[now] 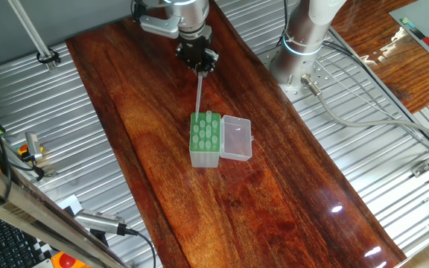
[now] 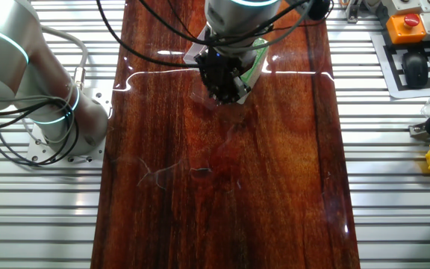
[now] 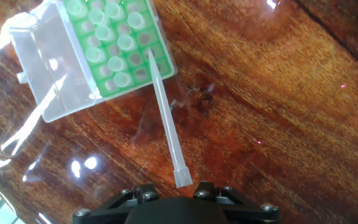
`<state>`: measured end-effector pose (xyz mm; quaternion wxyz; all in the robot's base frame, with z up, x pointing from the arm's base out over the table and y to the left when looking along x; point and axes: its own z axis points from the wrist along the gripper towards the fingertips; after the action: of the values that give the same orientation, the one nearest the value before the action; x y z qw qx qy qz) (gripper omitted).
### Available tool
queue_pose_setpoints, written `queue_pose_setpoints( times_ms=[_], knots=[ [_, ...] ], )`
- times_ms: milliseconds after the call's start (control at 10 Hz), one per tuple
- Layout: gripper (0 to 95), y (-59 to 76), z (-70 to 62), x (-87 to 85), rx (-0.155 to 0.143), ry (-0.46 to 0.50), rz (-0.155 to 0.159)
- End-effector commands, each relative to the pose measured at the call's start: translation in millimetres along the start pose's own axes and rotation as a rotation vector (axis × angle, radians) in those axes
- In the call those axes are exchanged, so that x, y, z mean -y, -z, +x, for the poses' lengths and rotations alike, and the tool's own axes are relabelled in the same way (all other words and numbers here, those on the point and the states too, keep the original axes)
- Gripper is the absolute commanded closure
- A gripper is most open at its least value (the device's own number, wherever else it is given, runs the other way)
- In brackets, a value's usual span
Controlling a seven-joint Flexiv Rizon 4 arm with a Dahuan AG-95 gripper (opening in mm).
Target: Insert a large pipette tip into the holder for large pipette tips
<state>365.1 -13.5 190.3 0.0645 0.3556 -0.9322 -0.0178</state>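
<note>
Two fingers (image 1: 198, 65) pinch your tip (image 3: 165, 117) by its wide end; its point hangs over the holder's (image 1: 205, 138) near edge holes, bare table (image 3: 278, 112) beside it.

Gripper (image 1: 197, 61) pointing down, fingers closed, arm raised

Bright, sharp; glare on table (image 1: 289, 201)
</note>
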Motion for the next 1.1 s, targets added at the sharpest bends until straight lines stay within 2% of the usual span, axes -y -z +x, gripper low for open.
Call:
queue_pose_setpoints(
  times_ms=[100, 500, 900, 1100],
  knots=[
    [95.0, 2.4, -2.3, 1.0, -0.003, 0.003, -0.002],
    [95.0, 11.8, -9.3, 4.2, -0.010, 0.006, -0.009],
    [95.0, 22.9, -16.1, 5.4, -0.058, -0.003, -0.016],
    [95.0, 25.4, -18.6, 5.7, -0.070, -0.007, -0.021]
  ],
)
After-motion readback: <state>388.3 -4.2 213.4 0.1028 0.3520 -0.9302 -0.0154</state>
